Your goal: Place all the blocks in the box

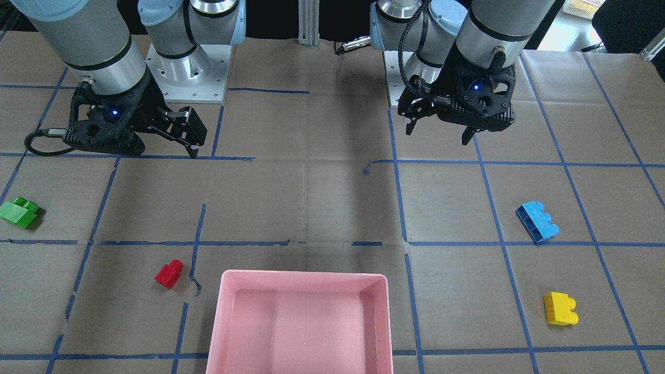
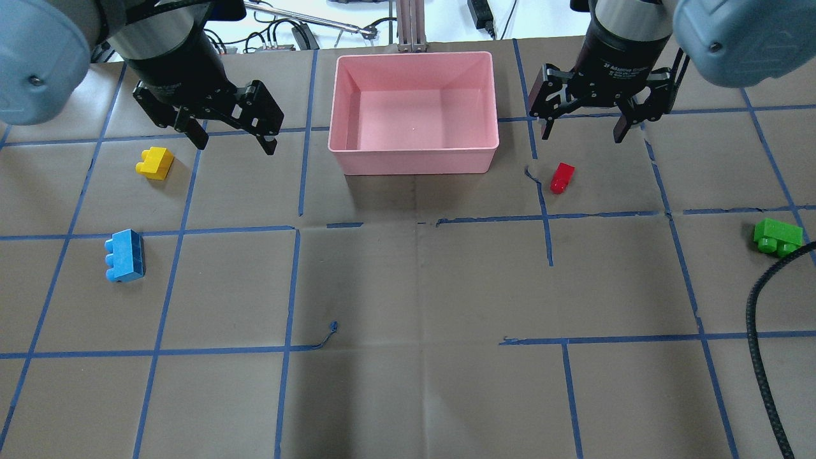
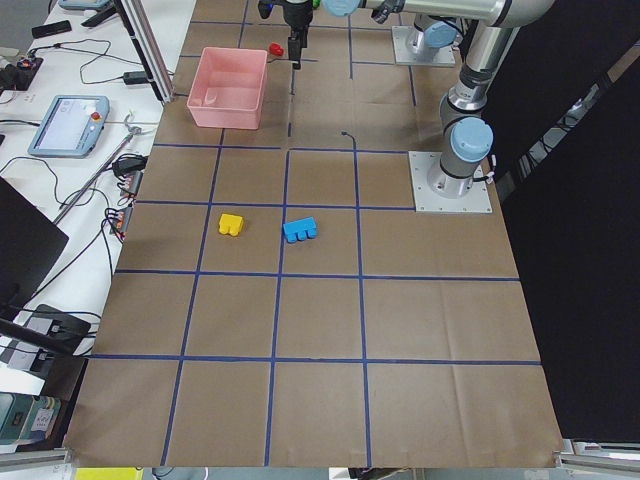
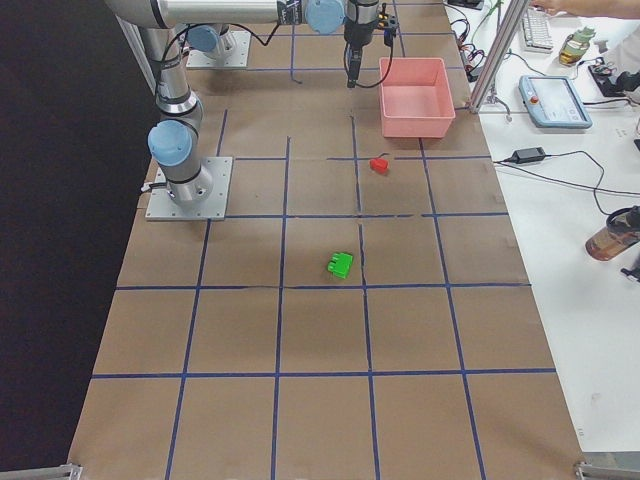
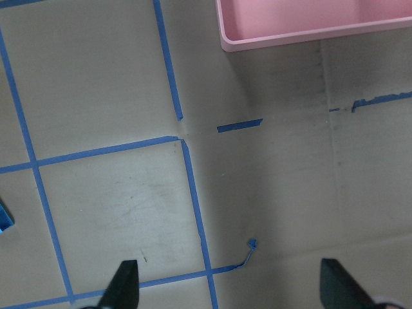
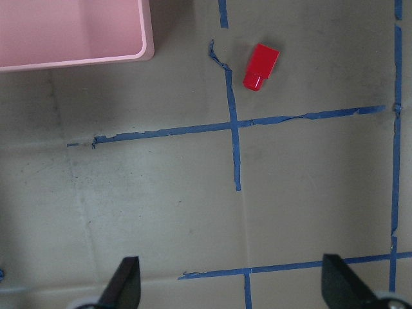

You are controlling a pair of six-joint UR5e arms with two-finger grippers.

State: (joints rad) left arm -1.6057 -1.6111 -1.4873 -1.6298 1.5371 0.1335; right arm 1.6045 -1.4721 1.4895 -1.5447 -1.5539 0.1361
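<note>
Overhead exterior view puts the pink box at the far middle of the counter, and all four blocks lie on the brown paper outside it. My left end effector hangs above the counter just to the left of the box, its two fingers spread wide and carrying nothing. From the left wrist camera both fingertips show far apart at the bottom edge, over paper crossed by blue tape lines, with a corner of the box at the top. The yellow block sits near that end effector, on its outer side and apart from it. The blue block lies closer to my base on the same side, well apart from the box, its three studs pointing outward. My right end effector hangs above the counter just to the right of the box, fingers likewise spread wide and holding nothing. The right wrist camera shows its fingertips parted at the bottom of the view. The red block lies on the counter near that end effector, a little toward my base, just beside a tape line and not far from the box's near right corner. The green block sits out toward the counter's right edge, well apart from the box and from the red block. A black cable hangs high above the counter.
</note>
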